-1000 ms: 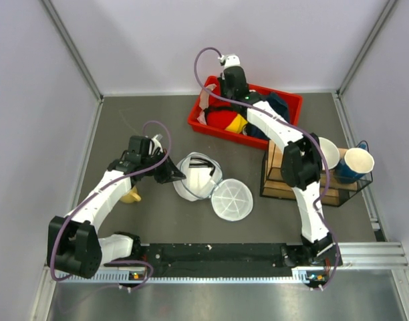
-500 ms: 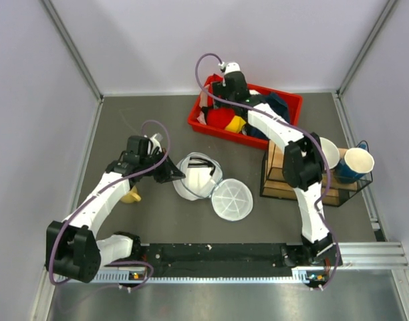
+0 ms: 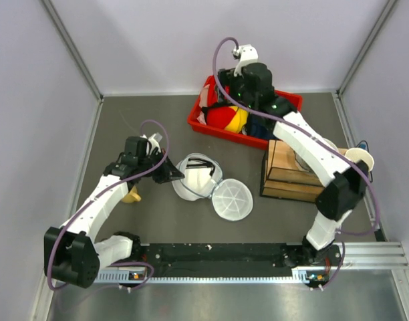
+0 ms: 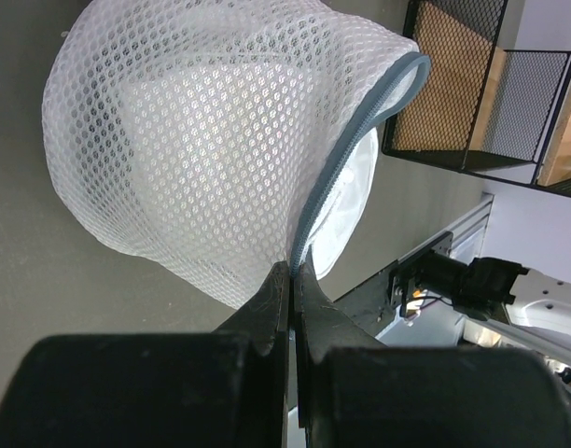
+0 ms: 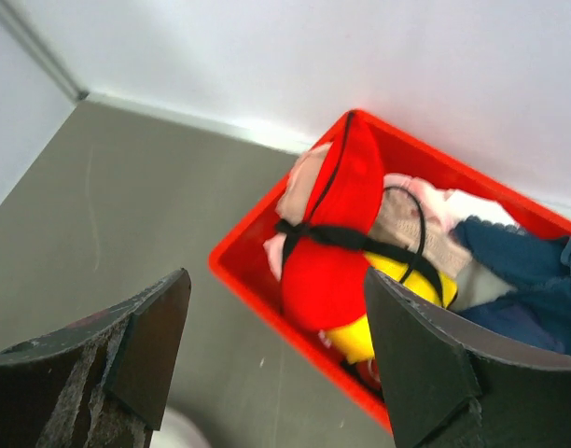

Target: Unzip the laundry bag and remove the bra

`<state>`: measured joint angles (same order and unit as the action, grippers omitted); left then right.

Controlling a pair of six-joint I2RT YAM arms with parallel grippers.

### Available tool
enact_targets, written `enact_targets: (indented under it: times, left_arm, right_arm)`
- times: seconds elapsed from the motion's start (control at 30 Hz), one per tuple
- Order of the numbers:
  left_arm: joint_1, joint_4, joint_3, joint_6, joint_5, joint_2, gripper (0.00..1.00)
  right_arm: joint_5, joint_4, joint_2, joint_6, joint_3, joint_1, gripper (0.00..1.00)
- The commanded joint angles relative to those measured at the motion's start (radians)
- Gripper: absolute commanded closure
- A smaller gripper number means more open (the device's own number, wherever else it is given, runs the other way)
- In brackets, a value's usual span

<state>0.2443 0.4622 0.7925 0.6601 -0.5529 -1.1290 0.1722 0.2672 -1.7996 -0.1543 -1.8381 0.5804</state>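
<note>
The laundry bag (image 3: 198, 176) lies open on the table, its white mesh dome (image 4: 201, 140) beside the flat spoked disc half (image 3: 232, 199). My left gripper (image 3: 170, 175) is shut on the bag's grey zipper edge (image 4: 351, 159), the tips pinching it (image 4: 292, 273). The bra (image 5: 332, 261), red with black straps, lies in the red bin (image 5: 253, 278) at the back (image 3: 221, 119). My right gripper (image 5: 276, 341) hangs open above the bin's left end (image 3: 228, 92), nothing between its fingers (image 5: 146, 345), apart from the bra.
The red bin (image 3: 289, 100) also holds a yellow item (image 5: 411, 280), a beige-pink cloth (image 5: 411, 222) and a navy cloth (image 5: 528, 271). A wire rack with wooden blocks (image 3: 291, 177) and cups (image 3: 359, 160) stands right. A yellow object (image 3: 129, 196) lies under the left arm.
My right gripper has opened and lifted up, away from the bra, which stays in the bin. The left gripper still holds the bag's edge.
</note>
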Motion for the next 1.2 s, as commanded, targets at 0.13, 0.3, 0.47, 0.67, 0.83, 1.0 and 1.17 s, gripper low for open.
enact_targets:
  times: [0.13,0.3,0.47,0.67,0.83,1.0,1.17]
  left_arm:
    - [0.004,0.001,-0.01,-0.042,0.025,0.021,1.0]
    - [0.003,0.009,-0.013,-0.051,0.086,0.018,1.0]
    - [0.001,0.015,0.001,-0.068,0.113,-0.003,1.0]
    - [0.0,0.013,0.005,-0.073,0.114,-0.017,1.0]
    - [-0.003,0.016,0.008,-0.065,0.125,-0.015,1.0]
    - [-0.005,0.015,0.016,-0.07,0.12,-0.029,1.0]
    - [-0.005,0.016,0.019,-0.073,0.125,-0.043,1.0]
  right_arm:
    - [-0.014,-0.017,0.334,-0.07,0.438,0.143,0.24]
    - [-0.008,-0.031,0.421,-0.165,0.646,0.24,0.25]
    - [0.007,-0.028,0.358,-0.206,0.726,0.272,0.25]
    - [0.013,-0.028,0.246,-0.205,0.706,0.294,0.24]
    - [0.016,-0.065,0.168,-0.218,0.7,0.294,0.25]
    - [0.027,-0.115,0.137,-0.226,0.714,0.294,0.41]
    - [0.015,-0.135,0.14,-0.24,0.72,0.295,0.67]
